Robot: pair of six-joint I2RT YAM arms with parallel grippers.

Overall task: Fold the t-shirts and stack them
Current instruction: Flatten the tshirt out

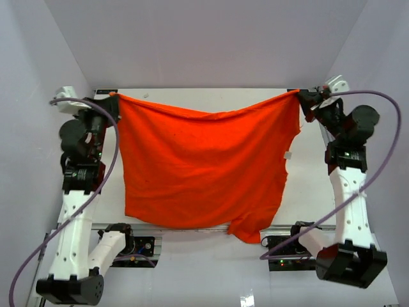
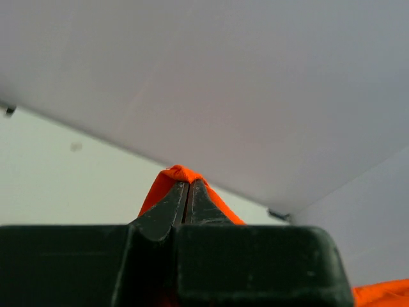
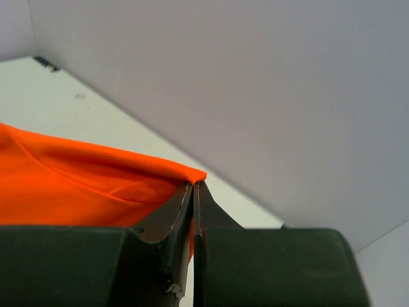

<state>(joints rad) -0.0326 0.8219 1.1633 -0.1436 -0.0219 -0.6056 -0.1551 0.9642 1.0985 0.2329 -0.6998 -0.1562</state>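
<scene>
Shirt (image 1: 198, 166) at full stretch: the orange-red garment is spread wide between two arms, one top corner pinched in each. The left gripper (image 1: 114, 97) is clamped tight on the fabric, and its wrist view shows a small peak of cloth poking out just past the fingertips. The right gripper (image 1: 299, 94) is likewise closed hard on its corner, with the top hem running from its jaws toward the other hand.

Between the two hands the top edge sags a little. From both hands the cloth falls away toward the arms' bases. Whether its lower part rests on the table (image 1: 211, 94) or hangs clear cannot be told from above. A loose flap, apparently a sleeve, trails farthest from the right gripper on that hand's side. A small white tag shows on the edge above it.

By the look of it, the job is at an early stage. The shirt is gripped and opened out, but no fold has been made and nothing is stacked. Laying it flat, folding it and setting it down as a neat pile all appear to remain.
</scene>
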